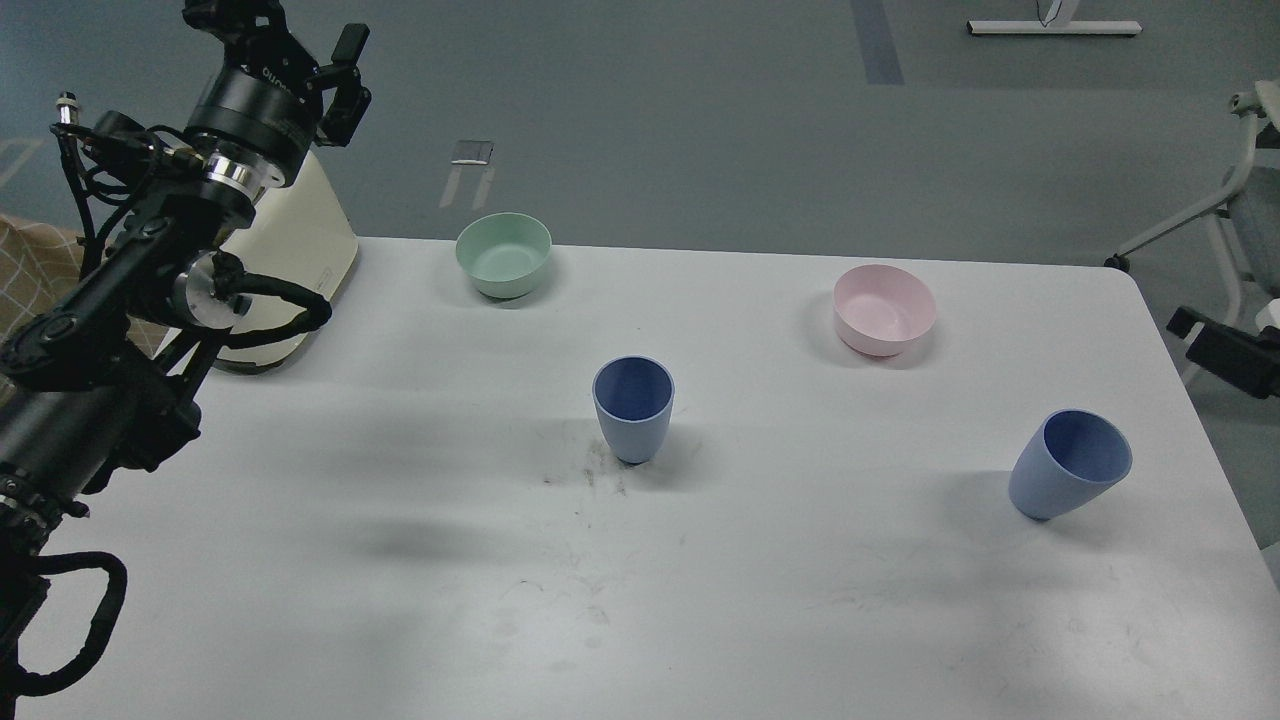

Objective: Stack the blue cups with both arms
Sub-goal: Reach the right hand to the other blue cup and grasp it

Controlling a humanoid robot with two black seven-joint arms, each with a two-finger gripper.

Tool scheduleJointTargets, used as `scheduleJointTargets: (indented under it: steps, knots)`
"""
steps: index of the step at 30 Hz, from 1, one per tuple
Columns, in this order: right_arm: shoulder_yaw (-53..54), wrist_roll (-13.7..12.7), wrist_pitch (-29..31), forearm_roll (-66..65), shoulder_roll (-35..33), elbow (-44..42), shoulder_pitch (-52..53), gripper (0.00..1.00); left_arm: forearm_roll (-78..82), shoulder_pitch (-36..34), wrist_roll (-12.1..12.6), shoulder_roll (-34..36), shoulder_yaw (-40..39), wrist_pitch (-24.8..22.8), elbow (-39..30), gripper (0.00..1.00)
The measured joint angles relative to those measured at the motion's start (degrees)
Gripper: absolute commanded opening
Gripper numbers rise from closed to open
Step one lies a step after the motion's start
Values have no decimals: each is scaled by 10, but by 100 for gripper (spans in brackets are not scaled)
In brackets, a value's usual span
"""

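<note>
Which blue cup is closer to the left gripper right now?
The center blue cup, in front of the green bowl. The other blue cup stands far right, near the table's edge.

Left arm extends up along the left edge; left gripper raised at top, holding nothing, finger gap indistinct. Right arm barely visible at right edge.

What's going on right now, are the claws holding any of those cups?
Left claw raised, empty. Right claw at right edge of view. Center blue cup and right blue cup apart on table, unstacked. Nothing between them.
</note>
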Motion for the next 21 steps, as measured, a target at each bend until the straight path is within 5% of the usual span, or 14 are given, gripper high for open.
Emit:
scheduleJointTargets:
  steps: [8, 10, 11, 12, 17, 21]
  knots:
    - [-63, -5, 0, -46, 13, -10, -2, 91, 0, -1, 0, -2, 0, -6, 2, 97]
    - [-68, -8, 0, -48, 20, -19, -3, 72, 1, -1, -1, -2, 1, -6, 2, 97]
    - [-70, -11, 0, -51, 25, -23, -3, 72, 2, -1, -2, -3, 3, -5, 2, 97]
    - [-70, -12, 0, -55, 28, -25, -3, 55, 2, -1, -2, -3, 4, -5, 2, 97]
    - [-72, -23, 0, -68, 36, -27, -3, 15, 2, -1, -2, -3, 7, -4, 2, 97]
    - [-73, -28, 0, -70, 34, -27, -4, 0, 2, -1, -2, -3, 8, -4, 2, 97]
